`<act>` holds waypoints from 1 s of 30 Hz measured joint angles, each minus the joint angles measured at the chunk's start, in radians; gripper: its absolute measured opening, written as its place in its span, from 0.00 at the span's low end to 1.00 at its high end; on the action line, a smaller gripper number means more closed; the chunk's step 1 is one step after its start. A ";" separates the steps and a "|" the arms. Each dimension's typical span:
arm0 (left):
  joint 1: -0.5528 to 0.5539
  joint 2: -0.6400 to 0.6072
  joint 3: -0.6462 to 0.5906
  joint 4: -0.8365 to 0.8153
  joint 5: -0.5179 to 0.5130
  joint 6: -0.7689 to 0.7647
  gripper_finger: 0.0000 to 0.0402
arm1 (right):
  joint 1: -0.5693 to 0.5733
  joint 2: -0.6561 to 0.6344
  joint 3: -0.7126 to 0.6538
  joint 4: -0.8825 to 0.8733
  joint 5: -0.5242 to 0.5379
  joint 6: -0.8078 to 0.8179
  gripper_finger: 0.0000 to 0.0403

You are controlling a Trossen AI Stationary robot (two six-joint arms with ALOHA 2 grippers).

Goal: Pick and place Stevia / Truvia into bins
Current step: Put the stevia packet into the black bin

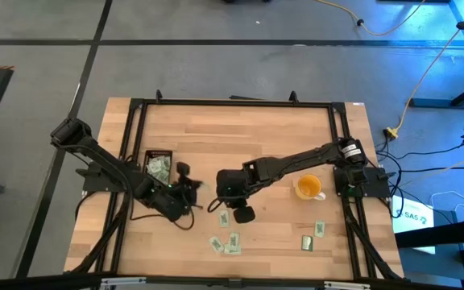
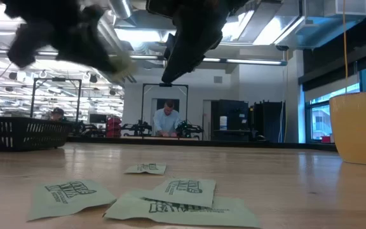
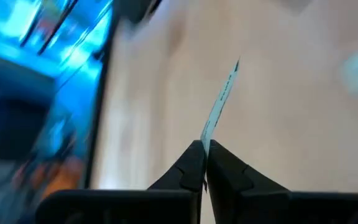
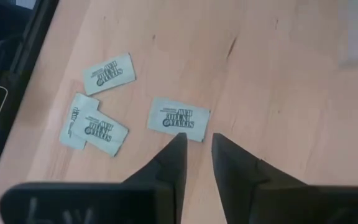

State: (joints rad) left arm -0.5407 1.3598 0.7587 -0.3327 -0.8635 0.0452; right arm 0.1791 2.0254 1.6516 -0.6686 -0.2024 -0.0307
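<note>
Sachets [image 4: 179, 117]: you have several loose on the near table, more in the bin [image 1: 159, 165] at left.
Left gripper [image 3: 205, 149]: fingers pinch one sachet [image 3: 221, 102] edge-on.
Right gripper [image 4: 196, 144]: fingers slightly parted above a sachet, holding nothing.

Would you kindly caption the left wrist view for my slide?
Left hand shut on a Stevia sachet, pinched edge-on above the wooden table.

Motion blur is smearing the left arm [image 2: 62, 35] in the low view; the yellow cup [image 2: 361, 127] is running off the picture's edge.
</note>
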 joint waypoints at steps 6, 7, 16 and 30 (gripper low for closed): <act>0.000 0.000 0.000 -0.357 -0.046 -0.386 0.02 | 0.000 0.000 0.000 0.004 0.001 -0.012 0.20; 0.000 0.000 0.000 -0.409 -0.034 -0.453 0.02 | 0.000 0.000 0.000 0.004 0.001 -0.010 0.20; 0.000 0.000 0.000 -0.808 0.021 -0.964 0.01 | 0.000 0.000 0.000 0.018 0.002 0.000 0.20; 0.123 0.000 0.000 -0.932 0.186 -1.082 0.01 | 0.000 0.000 0.000 0.023 0.001 -0.002 0.20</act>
State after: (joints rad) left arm -0.4177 1.3598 0.7589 -1.2650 -0.6775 -1.0370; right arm 0.1795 2.0254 1.6512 -0.6454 -0.2012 -0.0326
